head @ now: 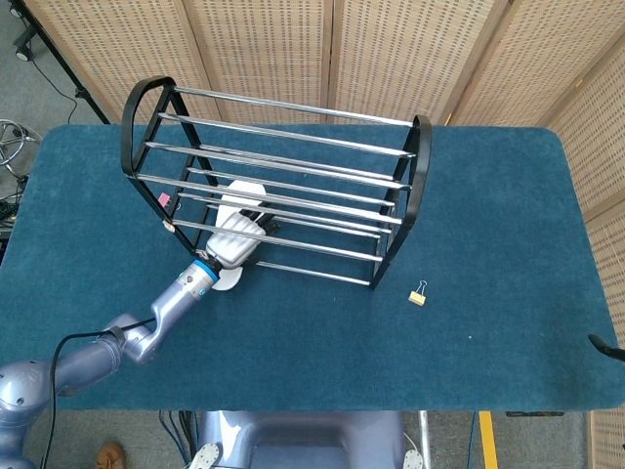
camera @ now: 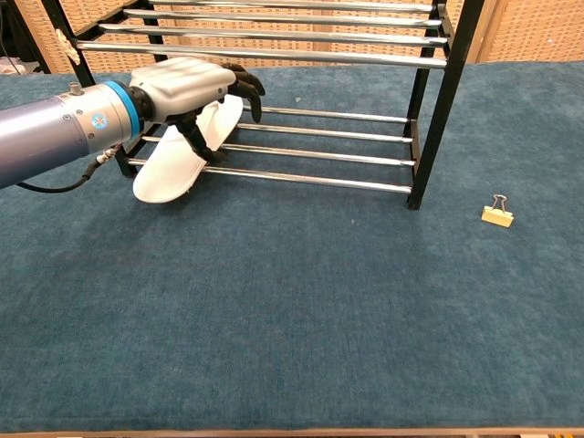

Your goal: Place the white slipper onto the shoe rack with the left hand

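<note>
The white slipper [camera: 164, 172] lies tilted, its toe on the lower bars of the black and chrome shoe rack [camera: 436, 109] and its heel jutting out over the blue table. From the head view the slipper [head: 241, 195] sits at the rack's [head: 420, 176] left end under the upper bars. My left hand [camera: 192, 84] hovers over its front part with fingers spread past its right edge. The thumb hangs down against the slipper's side. The left hand [head: 234, 244] hides the slipper's middle. Only a dark tip of my right hand [head: 609, 345] shows at the frame edge.
A small binder clip [camera: 497, 215] lies on the cloth right of the rack, also visible as the clip [head: 418, 293] from above. Wicker screens stand behind the table. The rack's upper bars cross just above my left hand.
</note>
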{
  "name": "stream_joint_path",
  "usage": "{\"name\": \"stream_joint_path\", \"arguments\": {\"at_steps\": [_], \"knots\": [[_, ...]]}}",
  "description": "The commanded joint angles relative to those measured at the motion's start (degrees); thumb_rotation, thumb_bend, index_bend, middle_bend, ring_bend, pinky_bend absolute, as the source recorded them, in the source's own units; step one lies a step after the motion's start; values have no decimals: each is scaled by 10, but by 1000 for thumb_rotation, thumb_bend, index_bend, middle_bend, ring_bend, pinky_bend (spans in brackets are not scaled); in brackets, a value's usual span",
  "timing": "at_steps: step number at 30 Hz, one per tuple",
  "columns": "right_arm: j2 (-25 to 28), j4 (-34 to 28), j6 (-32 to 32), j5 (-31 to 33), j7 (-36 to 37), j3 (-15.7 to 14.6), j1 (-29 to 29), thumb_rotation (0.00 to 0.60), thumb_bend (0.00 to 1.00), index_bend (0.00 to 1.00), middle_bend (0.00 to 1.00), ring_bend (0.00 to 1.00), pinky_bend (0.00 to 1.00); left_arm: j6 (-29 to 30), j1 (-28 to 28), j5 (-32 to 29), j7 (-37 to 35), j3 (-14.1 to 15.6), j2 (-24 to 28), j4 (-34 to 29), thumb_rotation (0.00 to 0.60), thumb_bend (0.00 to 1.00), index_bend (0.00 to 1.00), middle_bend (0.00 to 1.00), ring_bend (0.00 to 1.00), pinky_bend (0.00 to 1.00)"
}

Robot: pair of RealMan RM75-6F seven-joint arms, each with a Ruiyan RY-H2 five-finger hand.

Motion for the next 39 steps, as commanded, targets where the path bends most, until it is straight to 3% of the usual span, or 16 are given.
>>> {"name": "stream_joint_path", "arguments": {"at_steps": [1,9,17,25,34,39], "knots": [[1,-1,2,0,1,1,-1,600,0,0,0,0,0,4,0,3,9,-1,3,-20,600,195,340,149,73,271],[3,-1,4,-2,5,0,-3,600,0,0,0,0,0,18,7,21,17,11,20,-78,600,194,340,149,73,271],[3,-4,6,-6,2,0,-3,600,0,0,0,0,0,49,17,76,-30,47,53,-147,600,194,348,153,80,269],[2,-8,6,-8,-2,-1,-3,600,0,0,0,0,0,109,48,138,-83,97,103,-230,600,195,356,158,86,265],[5,-13,16,-15,0,-3,-7,600,0,0,0,0,0,218,117,189,-122,149,167,-261,600,194,356,158,85,263],[7,-17,21,-21,3,-3,-9,600,0,0,0,0,0,279,168,194,-117,168,203,-265,600,195,356,158,59,185]]}}
